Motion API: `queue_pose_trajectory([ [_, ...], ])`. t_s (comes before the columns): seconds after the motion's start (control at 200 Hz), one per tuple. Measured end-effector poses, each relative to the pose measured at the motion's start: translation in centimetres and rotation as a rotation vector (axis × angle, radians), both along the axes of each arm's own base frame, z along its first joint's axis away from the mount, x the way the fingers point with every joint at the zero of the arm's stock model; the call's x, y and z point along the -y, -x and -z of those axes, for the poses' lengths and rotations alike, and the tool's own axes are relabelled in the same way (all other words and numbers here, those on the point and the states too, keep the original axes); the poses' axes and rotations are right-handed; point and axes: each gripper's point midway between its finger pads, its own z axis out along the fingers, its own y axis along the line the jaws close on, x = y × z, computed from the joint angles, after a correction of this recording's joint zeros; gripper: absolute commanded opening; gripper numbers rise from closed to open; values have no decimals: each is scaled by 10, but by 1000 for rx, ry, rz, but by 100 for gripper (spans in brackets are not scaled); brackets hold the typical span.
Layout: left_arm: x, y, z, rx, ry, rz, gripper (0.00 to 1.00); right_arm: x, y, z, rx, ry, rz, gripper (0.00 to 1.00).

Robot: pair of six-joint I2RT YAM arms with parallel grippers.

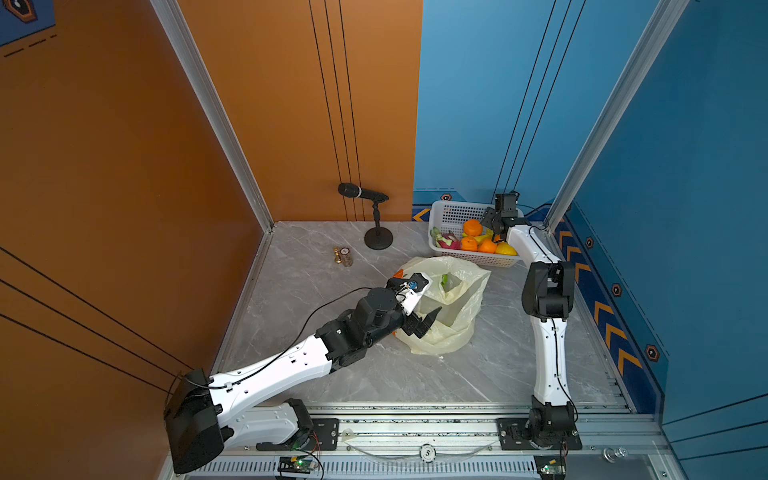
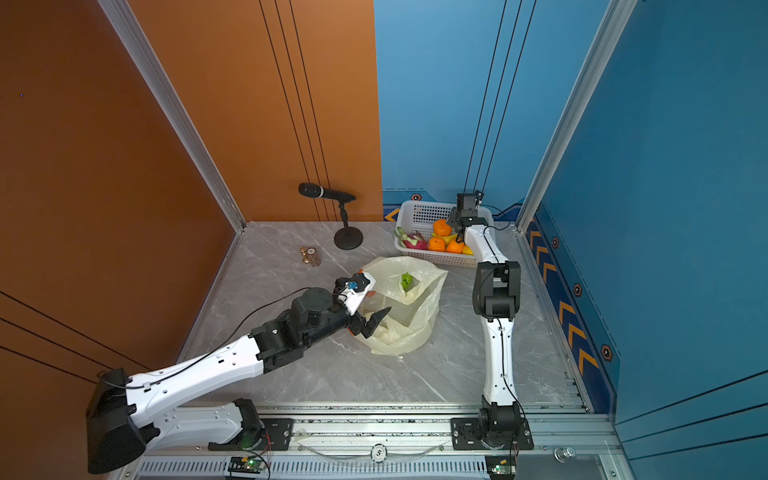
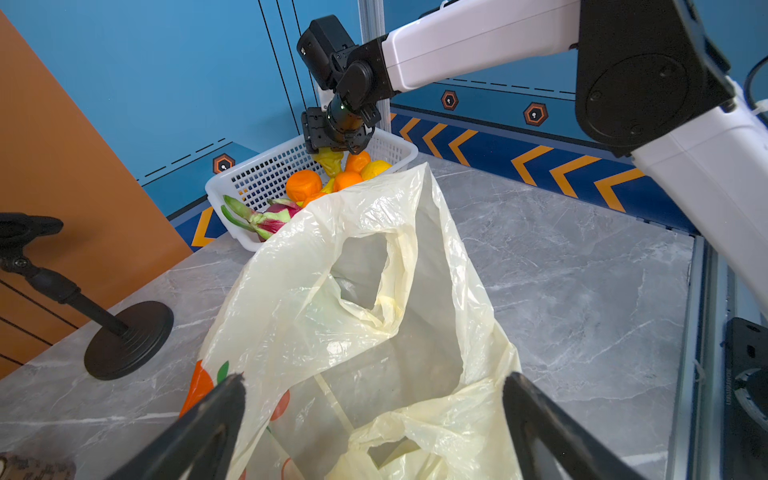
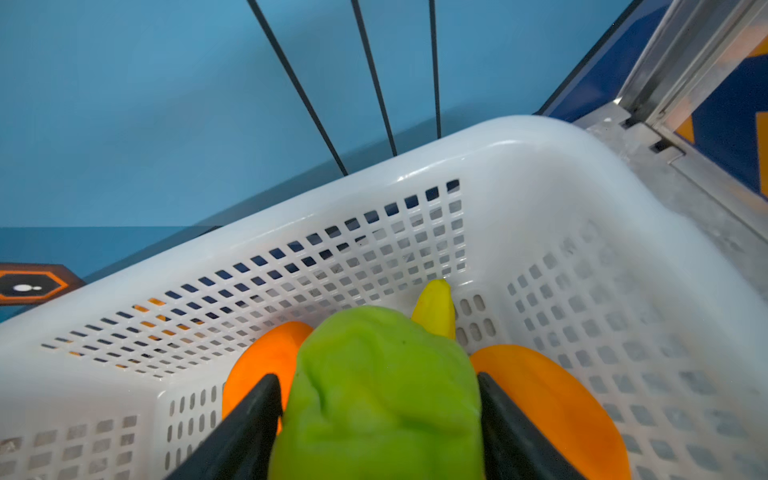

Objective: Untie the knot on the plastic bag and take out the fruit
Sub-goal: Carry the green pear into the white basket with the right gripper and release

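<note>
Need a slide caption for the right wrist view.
Right gripper holds green fruit over oranges and a banana in the white basket.

Plastic bag [image 3: 291,291] is pale yellow, transl., w/ an orange-and-green fruit print [image 3: 199,386]. A green patch [image 2: 407,281] shows through it, poss. a fruit, too small to tell. Basket [image 4: 540,166] is white w/ a grid of small holes; oranges [image 1: 472,227] bright orange, lemon [image 1: 505,249] yellow, dragon fruit [image 1: 449,241] pink w/ green tips, green fruit [image 4: 374,395] lime. Table [image 1: 415,382] is grey marble w/ white veins, mic [image 1: 357,192] black, orange wall [image 1: 124,166] & blue wall [image 1: 478,104] carry thin black lines, chevron band [image 3: 540,166] is orange on navy.
</note>
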Motion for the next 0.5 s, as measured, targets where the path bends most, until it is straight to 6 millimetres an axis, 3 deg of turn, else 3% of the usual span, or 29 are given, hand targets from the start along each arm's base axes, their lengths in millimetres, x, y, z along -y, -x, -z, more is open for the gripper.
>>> queue_pose_trajectory([
  [0.115, -3, -1, 4, -21, -1, -23, 98, 0, 5, -1, -22, 0, 0, 83],
  [0.205, -6, -3, 7, -43, 1, -44, 100, 0, 10, -20, -12, 2, -8, 84],
  [0.275, -7, -3, 10, -62, 5, -58, 97, -2, 17, -46, 15, 1, -24, 85],
  [0.355, -9, -3, 13, -90, 12, -73, 94, -6, 31, -90, 69, 0, -41, 85],
  [0.501, -14, -4, 23, -160, 27, -113, 82, -19, 76, -170, 174, -34, -113, 86],
])
